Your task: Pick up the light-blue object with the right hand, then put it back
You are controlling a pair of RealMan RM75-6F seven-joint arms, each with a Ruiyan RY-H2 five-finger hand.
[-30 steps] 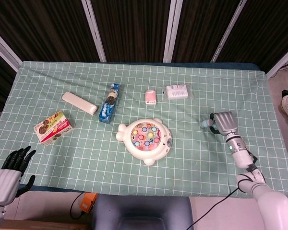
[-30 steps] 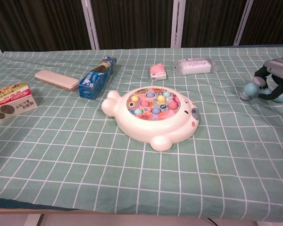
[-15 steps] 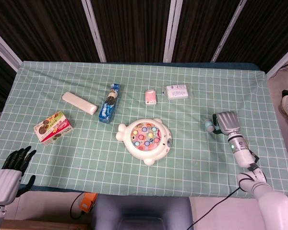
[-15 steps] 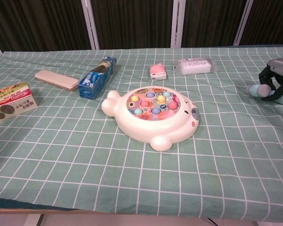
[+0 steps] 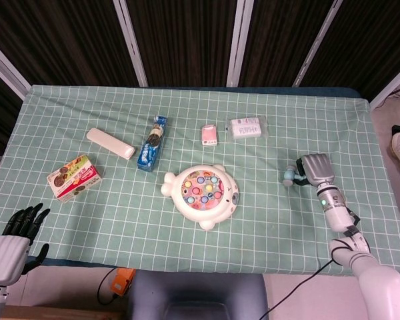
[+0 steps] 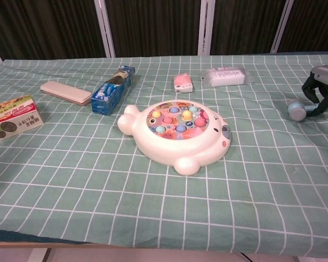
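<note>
The light-blue object is small with a rounded end and lies low on the green checked cloth at the table's right side. Its left end sticks out from under my right hand. That hand's dark fingers curl over the object's right part and grip it. In the chest view the hand is cut off by the right edge. My left hand hangs off the table's front left corner, fingers spread and holding nothing.
A white fish-shaped toy with coloured pegs sits mid-table. Behind it lie a pink packet and a white packet. To the left are a blue biscuit pack, a cream case and a snack box.
My right hand has shifted slightly right and toward the back edge. The light-blue object went with it and still sits low, down at the cloth. The left hand has not moved.
</note>
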